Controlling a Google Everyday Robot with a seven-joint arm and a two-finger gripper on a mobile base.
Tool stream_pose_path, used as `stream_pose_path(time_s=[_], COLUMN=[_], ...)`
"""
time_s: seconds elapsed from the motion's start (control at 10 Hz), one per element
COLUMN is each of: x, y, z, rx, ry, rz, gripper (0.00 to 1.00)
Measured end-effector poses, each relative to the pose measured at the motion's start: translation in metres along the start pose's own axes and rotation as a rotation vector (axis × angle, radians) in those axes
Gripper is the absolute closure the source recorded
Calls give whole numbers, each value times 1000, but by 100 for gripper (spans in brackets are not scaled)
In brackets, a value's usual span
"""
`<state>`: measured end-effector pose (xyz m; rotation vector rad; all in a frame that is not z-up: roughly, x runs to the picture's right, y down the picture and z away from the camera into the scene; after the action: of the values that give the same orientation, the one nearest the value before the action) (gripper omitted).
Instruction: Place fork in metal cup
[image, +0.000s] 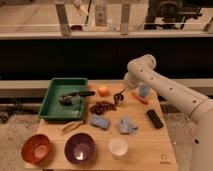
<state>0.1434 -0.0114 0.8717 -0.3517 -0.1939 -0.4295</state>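
The metal cup (119, 99) is small, dark and shiny, and stands on the wooden table (145, 145) between the grapes and an orange stick. My gripper (125, 89) hangs just above and right of the cup, at the end of the white arm (150, 75) that comes in from the right. It is shut on the fork (120, 93), a slim silver piece that slants down left from the gripper to the cup's rim. I cannot tell whether the fork's tip is inside the cup.
A green tray (54, 102) with a black-handled utensil (77, 94) is at the left. An orange fruit (102, 90), grapes (102, 107), a blue sponge (100, 121), a cloth (128, 125), a black bar (155, 118), a blue cup (144, 90), yellowish tongs (72, 126), a white cup (118, 147), a purple bowl (80, 148) and an orange bowl (36, 148) are around.
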Motion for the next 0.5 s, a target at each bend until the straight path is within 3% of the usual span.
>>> stream_pose_path(time_s=[0.5], x=[7], y=[6], z=[26], rx=[-45], ry=[8], rz=[0], gripper=[100])
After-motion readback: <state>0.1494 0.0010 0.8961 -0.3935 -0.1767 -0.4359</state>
